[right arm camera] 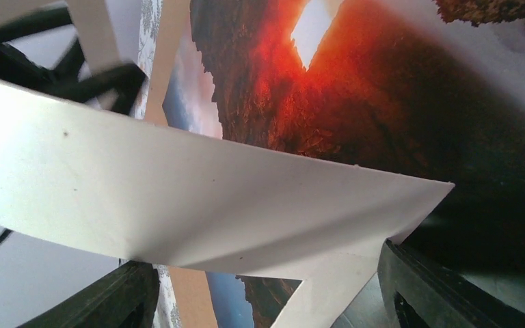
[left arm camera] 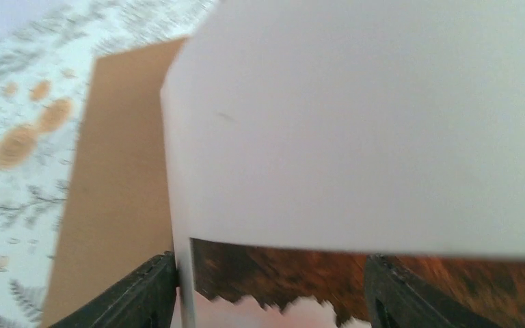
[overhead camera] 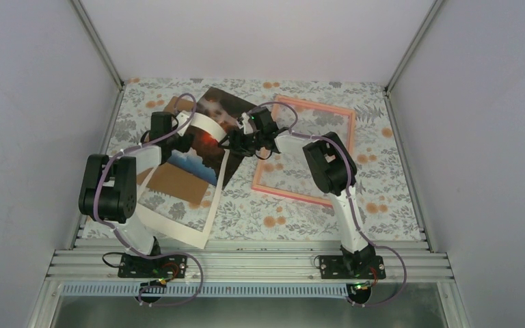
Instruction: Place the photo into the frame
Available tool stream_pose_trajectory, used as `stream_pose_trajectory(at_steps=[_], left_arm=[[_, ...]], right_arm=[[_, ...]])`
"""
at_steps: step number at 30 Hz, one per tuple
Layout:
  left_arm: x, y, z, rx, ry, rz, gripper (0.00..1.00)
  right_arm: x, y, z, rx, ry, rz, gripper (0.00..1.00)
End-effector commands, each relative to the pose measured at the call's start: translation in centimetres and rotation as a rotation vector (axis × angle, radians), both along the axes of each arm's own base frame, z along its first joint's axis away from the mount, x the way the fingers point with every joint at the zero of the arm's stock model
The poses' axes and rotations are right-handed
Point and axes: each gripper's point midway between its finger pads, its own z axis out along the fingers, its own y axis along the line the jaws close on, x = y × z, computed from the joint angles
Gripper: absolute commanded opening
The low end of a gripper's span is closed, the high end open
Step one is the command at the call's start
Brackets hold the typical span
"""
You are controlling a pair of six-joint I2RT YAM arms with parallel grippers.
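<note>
The photo (overhead camera: 215, 113) lies face up at the back of the table, partly under the white card mat (overhead camera: 184, 225). The pink frame (overhead camera: 290, 195) lies flat to the right, with only the patterned cloth showing inside it. My left gripper (overhead camera: 181, 142) is open at the mat's raised far edge. In the left wrist view, the mat (left arm camera: 355, 123) stands above the photo (left arm camera: 280, 273) between the jaws (left arm camera: 266, 294). My right gripper (overhead camera: 236, 145) is open at the mat's far right corner. The curled mat corner (right arm camera: 212, 205) sits between its jaws (right arm camera: 266, 294), over the photo (right arm camera: 355, 102).
A plain brown board (overhead camera: 178, 181) lies under the mat and shows through its window. It also shows in the left wrist view (left arm camera: 119, 171). White walls close the table on the left, back and right. A metal rail runs along the near edge.
</note>
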Motion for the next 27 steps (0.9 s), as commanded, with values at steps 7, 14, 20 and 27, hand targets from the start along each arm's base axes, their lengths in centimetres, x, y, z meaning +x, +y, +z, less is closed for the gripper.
stream_pose_trajectory(at_steps=[7, 14, 20, 27], left_arm=[[3.2, 1.5, 5.0, 0.062, -0.128, 0.075, 0.34], [3.0, 1.4, 8.8, 0.091, -0.164, 0.044, 0.2], [0.8, -0.1, 8.2, -0.036, -0.006, -0.099, 0.32], [-5.8, -0.3, 4.4, -0.245, 0.304, -0.298, 0.54]], right_arm=[[-1.8, -2.4, -3.1, -0.087, 0.091, 0.002, 0.8], [-1.7, -2.9, 3.1, -0.023, -0.074, 0.046, 0.85], [-1.3, -4.8, 7.2, -0.026, -0.246, 0.077, 0.86], [-2.5, -4.9, 8.7, -0.01, -0.326, 0.135, 0.86]])
